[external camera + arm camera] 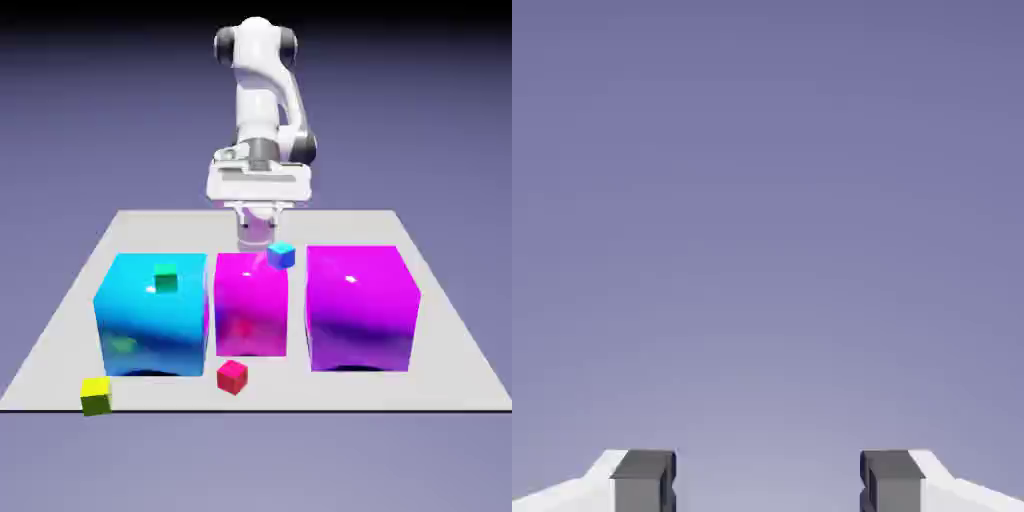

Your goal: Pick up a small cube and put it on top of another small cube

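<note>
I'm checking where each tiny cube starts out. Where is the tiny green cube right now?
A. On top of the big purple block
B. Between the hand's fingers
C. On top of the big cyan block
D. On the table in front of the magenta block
C: the tiny green cube sits on the top face of the big cyan block, at the exterior view's left.

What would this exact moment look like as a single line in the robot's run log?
fingers: open, empty | yellow-green cube: on table, front corner at exterior view's left, untouched | stacking: not started
</note>
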Tool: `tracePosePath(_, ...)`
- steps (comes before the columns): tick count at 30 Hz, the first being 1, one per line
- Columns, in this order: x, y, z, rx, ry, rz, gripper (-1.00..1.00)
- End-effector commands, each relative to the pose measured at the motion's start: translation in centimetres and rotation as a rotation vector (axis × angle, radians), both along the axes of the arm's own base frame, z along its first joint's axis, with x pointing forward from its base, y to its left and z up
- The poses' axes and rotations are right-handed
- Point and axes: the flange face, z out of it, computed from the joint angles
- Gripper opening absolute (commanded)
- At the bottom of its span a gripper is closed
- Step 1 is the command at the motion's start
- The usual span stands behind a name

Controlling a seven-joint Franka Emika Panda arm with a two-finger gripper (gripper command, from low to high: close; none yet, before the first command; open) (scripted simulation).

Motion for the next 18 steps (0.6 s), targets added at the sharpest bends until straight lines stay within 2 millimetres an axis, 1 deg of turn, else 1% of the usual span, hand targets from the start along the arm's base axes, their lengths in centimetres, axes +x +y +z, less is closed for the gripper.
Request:
tracePosePath(1,1.0,-0.9,-0.2,0.025,0.032,-0.036,0.00)
tracePosePath(5,4.9,-4.8,-1.4,0.123,0.155,-0.182,0.00)
tracePosePath(10,9.1,-10.3,-3.7,0.245,0.302,-0.364,0.00)
tracePosePath(14,11.7,-14.9,-6.1,0.341,0.413,-0.508,0.00)
tracePosePath(18,13.7,-19.6,-9.0,0.435,0.519,-0.648,0.00)
